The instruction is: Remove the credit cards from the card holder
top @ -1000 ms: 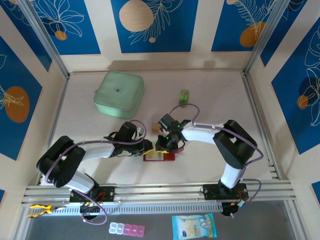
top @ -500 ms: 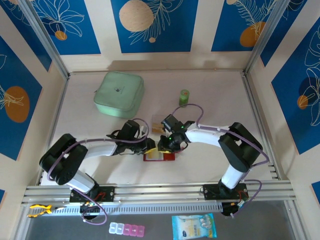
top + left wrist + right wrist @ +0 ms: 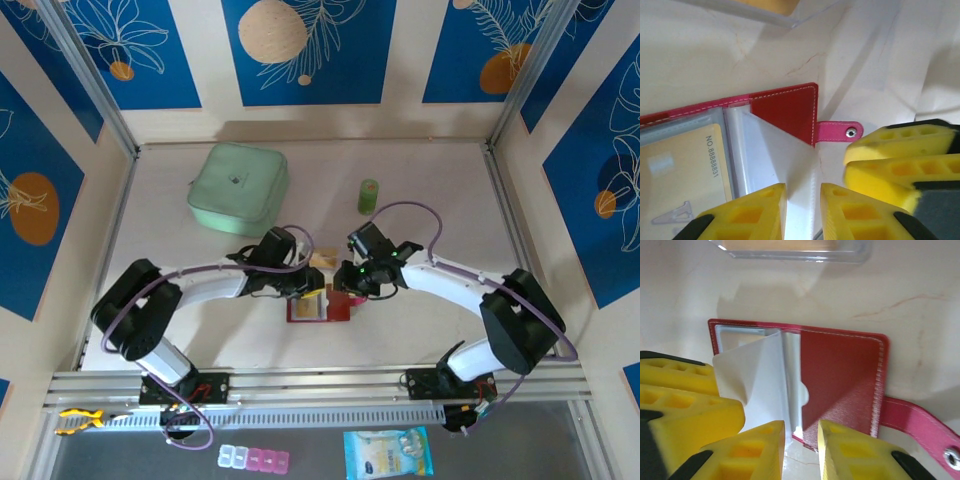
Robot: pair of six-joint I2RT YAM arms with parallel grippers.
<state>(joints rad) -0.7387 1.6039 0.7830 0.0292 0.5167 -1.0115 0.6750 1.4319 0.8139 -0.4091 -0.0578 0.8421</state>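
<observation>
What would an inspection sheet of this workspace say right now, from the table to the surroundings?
Surface: pale, faintly veined table.
Job's things: red wallet lies open; a yellow card sits in a clear pocket; tab unsnapped.
Clutter: green pouch, small green cylinder, clear case beside the wallet.
Grippers: left tool straddles a clear pocket leaf, jaws slightly apart; right tool is above the wallet, jaws slightly apart.
Cables: purple cables loop along both arms.
Surroundings: blue patterned panels; pill box and packet in front of the rail.
</observation>
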